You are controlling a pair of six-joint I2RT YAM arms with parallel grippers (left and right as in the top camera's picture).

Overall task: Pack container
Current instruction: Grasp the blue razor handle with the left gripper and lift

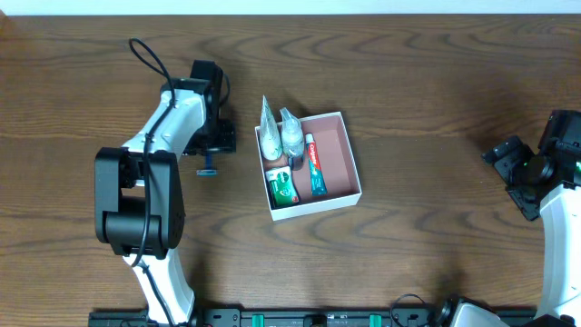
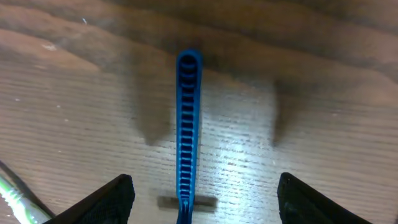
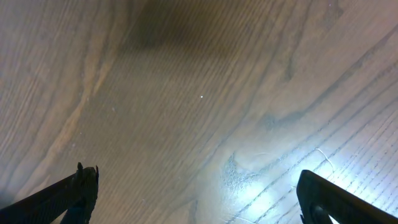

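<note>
The container (image 1: pixel 338 118), a shallow white box with a pinkish-brown inside, sits mid-table. It holds a clear squeeze tube, a small clear bottle, a toothpaste tube (image 1: pixel 314 165) and a small green box (image 1: pixel 281 187). A blue razor (image 1: pixel 207 166) lies on the table left of the container. In the left wrist view the razor (image 2: pixel 188 124) lies flat between the fingers of my left gripper (image 2: pixel 205 190), which is open and not touching it. My left gripper (image 1: pixel 214 143) hovers just over the razor. My right gripper (image 1: pixel 511 166) is open and empty over bare wood (image 3: pixel 199 193) at the far right.
The right edge of the container's floor (image 1: pixel 338 154) is bare. A thin white and green object (image 2: pixel 12 200) shows at the lower left edge of the left wrist view. The wooden table (image 1: pixel 427 109) stretches between the container and the right arm.
</note>
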